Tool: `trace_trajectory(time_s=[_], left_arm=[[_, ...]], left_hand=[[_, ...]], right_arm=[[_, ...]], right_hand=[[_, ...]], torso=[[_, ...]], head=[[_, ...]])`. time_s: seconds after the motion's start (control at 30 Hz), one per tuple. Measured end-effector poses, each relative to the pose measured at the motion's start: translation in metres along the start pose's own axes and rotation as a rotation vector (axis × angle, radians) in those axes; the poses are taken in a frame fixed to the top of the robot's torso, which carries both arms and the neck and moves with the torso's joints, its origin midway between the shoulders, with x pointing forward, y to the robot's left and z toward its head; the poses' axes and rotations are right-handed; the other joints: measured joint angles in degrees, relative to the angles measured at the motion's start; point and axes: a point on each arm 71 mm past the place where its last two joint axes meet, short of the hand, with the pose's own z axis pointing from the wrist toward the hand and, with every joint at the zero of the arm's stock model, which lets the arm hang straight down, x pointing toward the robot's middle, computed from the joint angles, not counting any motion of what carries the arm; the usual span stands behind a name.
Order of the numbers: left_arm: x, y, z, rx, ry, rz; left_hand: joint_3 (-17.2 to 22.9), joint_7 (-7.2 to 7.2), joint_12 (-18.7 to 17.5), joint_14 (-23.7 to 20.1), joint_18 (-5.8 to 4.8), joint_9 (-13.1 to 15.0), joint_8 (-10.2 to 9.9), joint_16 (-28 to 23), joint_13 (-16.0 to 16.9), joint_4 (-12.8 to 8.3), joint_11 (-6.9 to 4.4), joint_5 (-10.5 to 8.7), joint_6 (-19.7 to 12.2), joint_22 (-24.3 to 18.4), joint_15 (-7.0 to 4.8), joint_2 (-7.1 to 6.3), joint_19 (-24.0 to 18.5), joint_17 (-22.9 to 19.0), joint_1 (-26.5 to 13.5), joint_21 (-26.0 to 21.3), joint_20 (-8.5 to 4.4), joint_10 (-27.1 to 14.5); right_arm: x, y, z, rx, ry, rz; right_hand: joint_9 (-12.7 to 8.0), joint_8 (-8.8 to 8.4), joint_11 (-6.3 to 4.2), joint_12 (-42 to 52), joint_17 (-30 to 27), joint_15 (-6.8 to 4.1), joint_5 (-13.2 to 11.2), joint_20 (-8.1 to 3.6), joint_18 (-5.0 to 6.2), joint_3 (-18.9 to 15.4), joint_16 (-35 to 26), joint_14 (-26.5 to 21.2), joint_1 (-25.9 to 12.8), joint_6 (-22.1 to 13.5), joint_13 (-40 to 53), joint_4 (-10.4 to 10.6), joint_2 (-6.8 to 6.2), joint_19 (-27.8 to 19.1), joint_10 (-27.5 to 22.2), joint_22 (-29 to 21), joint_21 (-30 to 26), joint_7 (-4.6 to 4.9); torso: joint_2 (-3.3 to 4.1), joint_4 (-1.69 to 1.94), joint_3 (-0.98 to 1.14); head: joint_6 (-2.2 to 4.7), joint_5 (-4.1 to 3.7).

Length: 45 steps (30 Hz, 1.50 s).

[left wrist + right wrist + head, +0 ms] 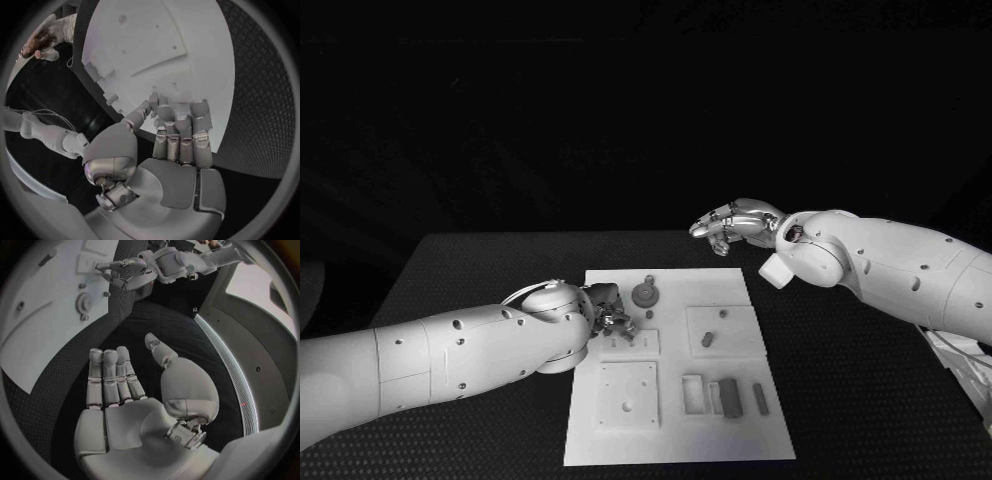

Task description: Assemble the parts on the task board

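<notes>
Left robot hand (607,318) sits low over the white task board (678,440), near its left edge and just beside the round, toothed part (645,295) that lies toward the far end. Its fingers (180,131) are curled down toward the board surface. Whether they pinch a small part I cannot tell: in the head view the fingertips sit among small shapes, and in the left wrist view the fingers cover whatever lies under them. Judging by that posture, this hand is working at a part or a seat in the board's upper left area, and being so close makes sense for a fine placement.

Right robot hand (733,222) hangs above the black tabletop (473,262), past the board's far right corner and well apart from the parts. In the right wrist view its fingers (109,377) lie straight and side by side, the thumb off to one side, with nothing in the palm. It looks parked there to keep clear of the left arm and out of the head camera's line to the board.

Other parts rest on the board: a small peg (708,339) in the square panel at mid-right, and a row of two open trays and two flat-lying bars (728,396) nearer the robot, beside a square plate (627,394) with holes. Since these lie loose or unfilled, my judgement is that most of the assembly remains to be done.
</notes>
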Motion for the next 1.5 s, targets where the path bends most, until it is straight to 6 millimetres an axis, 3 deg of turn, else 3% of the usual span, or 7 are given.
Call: trace_trajectory(time_s=[0.3,0.4,0.5,0.97,1.17,1.33,1.5], left_arm=[[0.0005,-0.0003,0.0002,0.001,0.001,0.012],[0.0001,0.0007,0.0007,-0.002,0.0,0.013],[0.0001,0.0007,0.0007,-0.002,0.001,0.015],[0.0007,0.0002,0.0008,-0.001,0.007,0.021],[0.0009,-0.0002,0.0009,-0.001,0.009,0.023],[0.0011,-0.0006,0.001,0.0,0.01,0.024],[0.0016,-0.0006,0.0012,0.0,0.011,0.024]], left_hand=[[-0.35,-0.05,0.27,0.05,0.0,0.04,0.24,0.02,0.08,0.54,0.01,-0.21,0.06,0.0,-0.03,-0.14,0.01,0.0,-0.13,0.55,0.0,0.01],[0.49,-0.12,0.27,0.07,0.0,0.7,3.57,0.16,0.15,2.9,0.01,-0.21,0.13,-0.01,-0.07,-1.3,0.01,-0.01,-1.13,0.63,0.0,0.01],[0.39,-0.35,0.27,0.51,0.0,0.79,7.22,0.29,0.15,3.56,-0.07,-0.21,0.45,-0.01,-0.56,-1.9,0.22,-0.01,-1.73,0.86,-0.21,0.17],[0.31,-0.3,0.49,0.3,0.01,0.72,7.61,0.45,0.14,5.85,-0.05,-0.19,0.7,-0.01,-1.11,-5.18,0.08,-0.21,-1.97,1.15,-0.55,0.22],[0.53,-0.3,0.49,0.36,0.02,0.71,7.61,0.45,0.14,5.94,-0.05,-0.19,0.7,-0.01,-1.17,-5.78,0.08,-0.27,-1.31,1.48,-0.55,0.22],[0.97,-0.11,0.67,0.36,0.02,0.71,7.43,0.56,0.19,4.05,-0.05,-0.23,0.51,-0.02,-1.17,-5.47,0.07,-0.43,0.84,1.55,-0.54,0.22],[0.67,-0.1,0.71,0.35,0.02,0.77,7.25,0.68,0.18,3.72,-0.04,-0.43,0.49,-0.02,-1.15,-5.42,0.07,-0.54,2.72,1.74,-0.53,0.22]], right_arm=[[0.0006,0.0003,0.0001,0.0,0.002,0.0],[0.0007,0.0003,0.0001,-0.001,0.002,0.0],[0.0007,0.0003,0.0001,0.0,0.003,0.0],[0.0007,0.0002,0.0001,0.0,0.004,0.0],[0.0014,0.0006,0.0002,-0.001,0.006,0.0],[0.0027,0.0012,0.0001,-0.003,0.01,0.0],[0.0036,0.0017,0.0002,-0.004,0.013,0.0]], right_hand=[[0.0,0.0,0.0,0.0,-0.05,0.01,0.0,0.0,0.0,0.0,0.0,0.0,0.0,-0.01,-0.05,0.0,0.0,0.0,0.0,0.0,0.0,-0.01],[0.0,0.0,0.0,0.0,-0.05,0.01,0.0,0.0,0.0,0.0,0.0,0.01,0.0,-0.01,-0.05,0.0,0.0,0.0,0.0,0.0,0.0,-0.02],[0.0,0.0,0.0,0.0,-0.11,0.01,0.0,0.0,0.0,0.0,0.0,0.01,0.0,-0.07,-0.11,0.0,0.0,0.0,0.0,0.0,0.0,-0.08],[0.0,0.0,0.0,0.23,-0.16,-0.14,0.0,0.0,0.01,0.0,0.0,-0.14,0.0,0.13,-0.17,0.0,0.0,0.0,0.0,0.0,0.0,0.0],[0.0,0.0,0.0,0.22,-0.16,-0.13,0.0,0.0,0.01,0.0,0.0,-0.14,0.0,0.14,-0.24,0.0,0.0,0.0,0.0,0.0,0.0,-0.01],[0.0,0.0,0.0,0.22,-0.22,-0.13,0.0,0.0,0.01,0.0,0.0,-0.13,0.0,0.14,-0.24,0.0,0.0,0.0,0.0,0.0,0.0,-0.02],[0.0,0.0,0.0,0.22,-0.21,-0.12,0.0,0.0,0.01,-0.16,0.0,-0.12,0.0,0.13,-0.3,0.16,0.0,0.0,0.0,0.0,0.0,-0.03]], torso=[[0.01,0.02,-0.02],[0.01,0.02,-0.02],[0.01,0.02,-0.02],[-0.01,0.05,-0.02],[-0.04,0.05,-0.01],[-0.03,0.02,0.0],[0.0,0.02,0.0]], head=[[-0.09,-0.04],[-0.12,-0.04],[-0.16,-0.04],[-0.11,-0.12],[0.01,-0.14],[0.04,-0.15],[0.01,-0.2]])
